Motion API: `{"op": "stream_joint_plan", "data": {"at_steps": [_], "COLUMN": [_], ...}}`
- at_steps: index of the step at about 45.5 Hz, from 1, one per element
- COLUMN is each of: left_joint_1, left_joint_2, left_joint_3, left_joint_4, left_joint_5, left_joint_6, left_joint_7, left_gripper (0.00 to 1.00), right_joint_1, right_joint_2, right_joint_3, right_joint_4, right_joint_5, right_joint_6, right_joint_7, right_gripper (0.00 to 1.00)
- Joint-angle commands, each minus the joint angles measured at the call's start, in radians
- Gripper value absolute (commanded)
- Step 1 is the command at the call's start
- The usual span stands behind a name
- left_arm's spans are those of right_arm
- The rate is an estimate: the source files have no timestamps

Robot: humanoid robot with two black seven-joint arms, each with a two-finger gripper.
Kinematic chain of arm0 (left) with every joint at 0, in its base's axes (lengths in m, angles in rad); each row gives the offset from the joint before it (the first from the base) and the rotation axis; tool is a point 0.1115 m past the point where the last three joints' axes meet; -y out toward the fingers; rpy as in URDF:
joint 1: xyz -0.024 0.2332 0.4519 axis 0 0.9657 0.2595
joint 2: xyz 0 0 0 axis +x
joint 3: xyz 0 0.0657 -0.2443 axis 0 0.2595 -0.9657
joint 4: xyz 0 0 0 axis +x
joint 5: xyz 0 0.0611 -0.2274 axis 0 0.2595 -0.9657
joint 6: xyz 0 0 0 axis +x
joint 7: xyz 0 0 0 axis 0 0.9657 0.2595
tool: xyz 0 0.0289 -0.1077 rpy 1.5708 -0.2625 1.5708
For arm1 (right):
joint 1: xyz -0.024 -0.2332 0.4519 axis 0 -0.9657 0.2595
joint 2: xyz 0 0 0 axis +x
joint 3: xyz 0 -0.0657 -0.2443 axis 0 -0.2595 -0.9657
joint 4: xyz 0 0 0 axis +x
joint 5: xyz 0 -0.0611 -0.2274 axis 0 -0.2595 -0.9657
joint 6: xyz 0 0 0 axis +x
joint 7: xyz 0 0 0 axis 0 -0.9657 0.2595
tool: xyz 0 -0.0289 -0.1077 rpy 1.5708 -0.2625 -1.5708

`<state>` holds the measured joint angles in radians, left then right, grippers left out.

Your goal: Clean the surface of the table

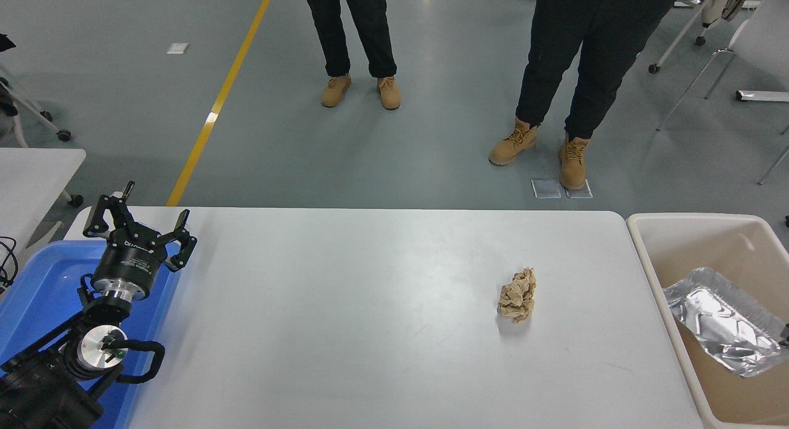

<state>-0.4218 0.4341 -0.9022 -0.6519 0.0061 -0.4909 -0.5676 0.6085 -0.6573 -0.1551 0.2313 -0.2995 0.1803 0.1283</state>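
One worktop (370, 355) carries one crumpled brown paper ball (518, 294). Two bins flank it: one blue bin (37, 281) and one beige bin (709, 232), which has one foil bag over it. One claw (138, 222) shows. Two people (354, 28) (585, 40) stand beyond, four tan boots between them.

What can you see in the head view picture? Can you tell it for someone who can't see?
A crumpled brown paper ball lies on a white table. A foil bag drops from the right gripper into a beige bin at right, and the left gripper rests open over a blue bin. Two people stand beyond.
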Motion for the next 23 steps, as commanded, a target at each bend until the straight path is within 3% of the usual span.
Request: {"op": "stream_joint_plan", "data": {"at_steps": [1,8,11,23], "left_joint_1": [0.000,0.000,0.000,0.001], "left_joint_2": [0.000,0.000,0.000,0.000], "left_joint_3": [-0.001,0.000,-0.001,0.000], "left_joint_4": [0.000,0.000,0.000,0.000], "left_joint_5": [0.000,0.000,0.000,0.000], "left_joint_6": [0.000,0.000,0.000,0.000], "left_joint_7": [0.000,0.000,0.000,0.000], "left_gripper": [0.99,0.99,0.99,0.99], "right_joint_1": [-0.006,0.004,0.010,0.036], "right_joint_2": [-0.001,-0.002,-0.008,-0.079], "right_joint_3": [0.002,0.008,0.012,0.244], "right_joint_4": [0.000,0.005,0.008,0.017], "right_joint_5": [0.000,0.000,0.002,0.006], "right_joint_6": [-0.019,-0.019,-0.019,-0.016], "right_joint_7": [0.001,0.001,0.001,0.002], "right_gripper": [0.82,0.89,0.97,0.97]}}
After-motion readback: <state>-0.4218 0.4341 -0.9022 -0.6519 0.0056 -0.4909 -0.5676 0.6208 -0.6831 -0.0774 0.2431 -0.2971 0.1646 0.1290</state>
